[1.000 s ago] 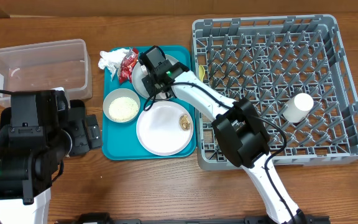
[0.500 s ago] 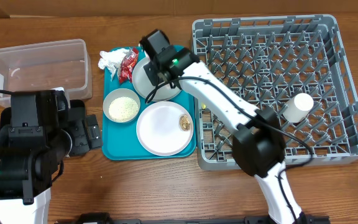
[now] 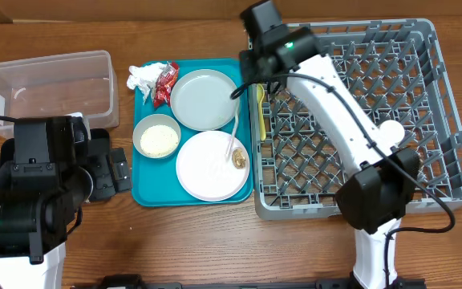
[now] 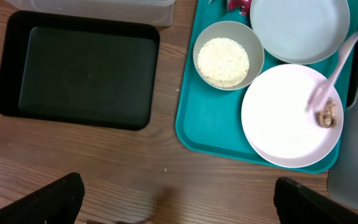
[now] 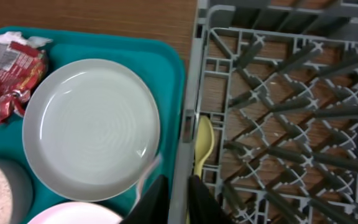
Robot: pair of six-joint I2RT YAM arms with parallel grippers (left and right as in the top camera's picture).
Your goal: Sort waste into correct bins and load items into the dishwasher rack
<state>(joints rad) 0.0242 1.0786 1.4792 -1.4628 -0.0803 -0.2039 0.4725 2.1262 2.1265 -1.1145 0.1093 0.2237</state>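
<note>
- The grey rack (image 3: 359,26) fills the right side. Only the overhead view takes in all of it, including the white cup (image 3: 391,132) among the pegs on its right, partly behind the right arm.
- The teal tray (image 3: 147,183) lies just left of the rack.
- The clear tub (image 3: 46,56) sits at the far left.
- The black tray (image 4: 86,78) lies just nearer than the tub. Overhead the left arm mostly covers it, while the left wrist view shows it whole.
- On the teal tray, the grey-blue plate (image 3: 204,98) is at the far side, and the white-pink plate (image 3: 211,164) sits just beside it, nearer.
- The bowl (image 3: 157,138), left of the plates, holds rice (image 4: 222,62).
- The left gripper (image 4: 176,183) hangs over bare table, fingers spread wide and holding nothing.
- The right gripper (image 5: 178,183) is above the rack's left wall. Its fingers are drawn close, pinching the handle end of the fork (image 3: 233,136).
- The fork hangs over both plates. It is blurred in the left wrist view and only a sliver in the right wrist view.
- The yellow spoon (image 5: 204,146) lies inside the rack against its left wall, clearest from the right wrist.
- The napkin (image 3: 143,76) and red wrapper (image 3: 165,83) sit at the tray's far left corner.
- The brown morsel (image 3: 238,157) lies on the white-pink plate's right edge.
</note>
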